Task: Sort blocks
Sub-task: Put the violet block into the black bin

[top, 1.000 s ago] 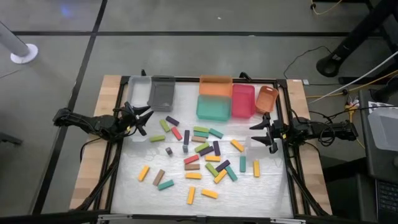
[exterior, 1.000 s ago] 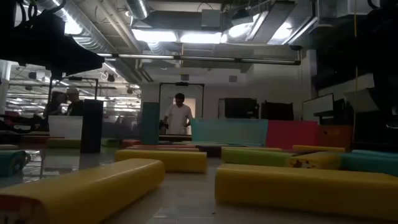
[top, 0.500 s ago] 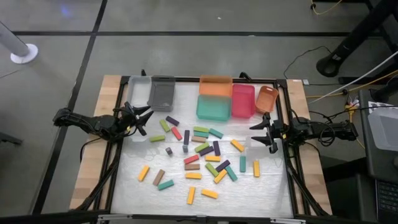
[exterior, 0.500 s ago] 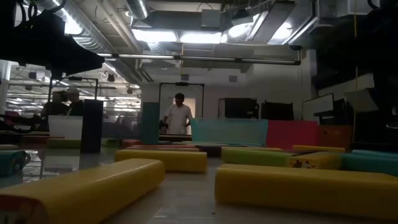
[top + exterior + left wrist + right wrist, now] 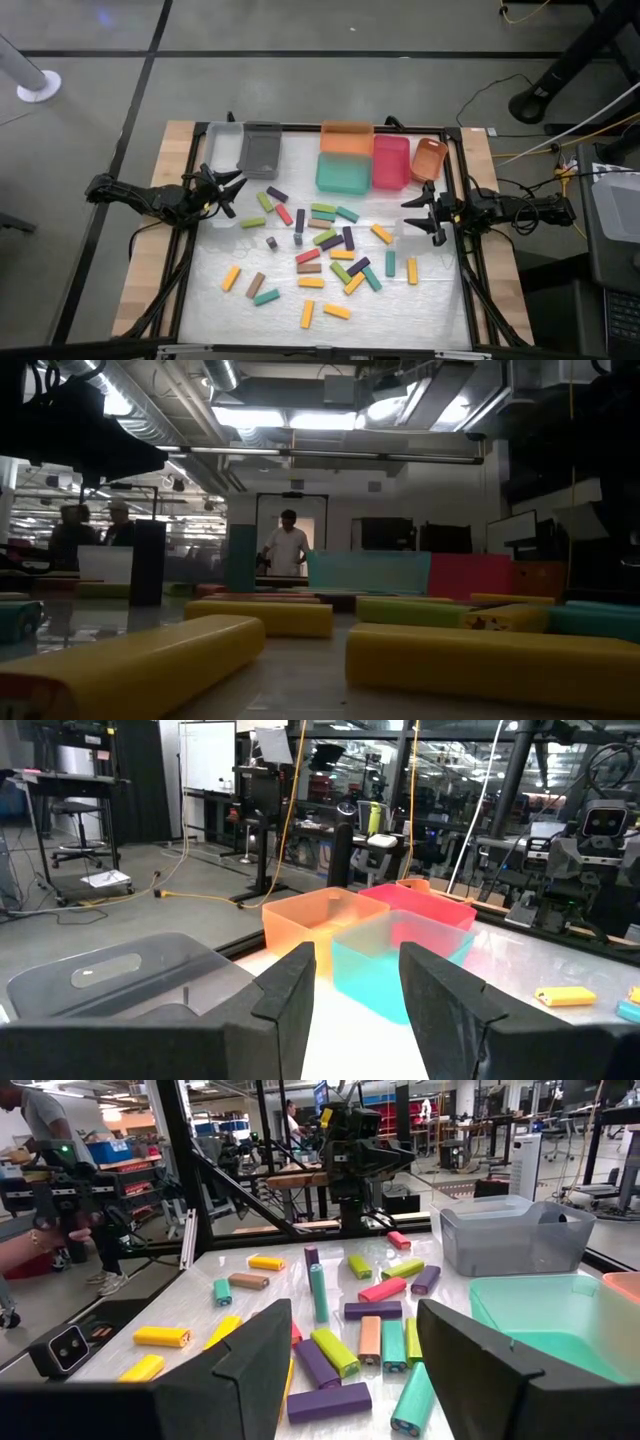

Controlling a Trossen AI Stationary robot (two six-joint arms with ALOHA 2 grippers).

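Blocks [image 5: 320, 250] lie scattered over the middle and near part of the table [image 5: 420, 300], none in the bins [image 5: 345, 160] along the far edge. Left gripper [image 5: 225, 190] sits at the left side by the grey bins, fingers apart, empty. Right gripper [image 5: 420, 212] at the right edge, fingers wide apart, empty.

A large robotics lab or industrial workshop. Exposed ducts and pipes [image 5: 190, 405] run under a high ceiling with strip lights [image 5: 300, 418]. Beyond the desk [image 5: 150, 250] stand metal racks, office chairs [image 5: 75, 820], hanging cables [image 5: 290, 810], other robot rigs, and people [image 5: 288, 548] standing.
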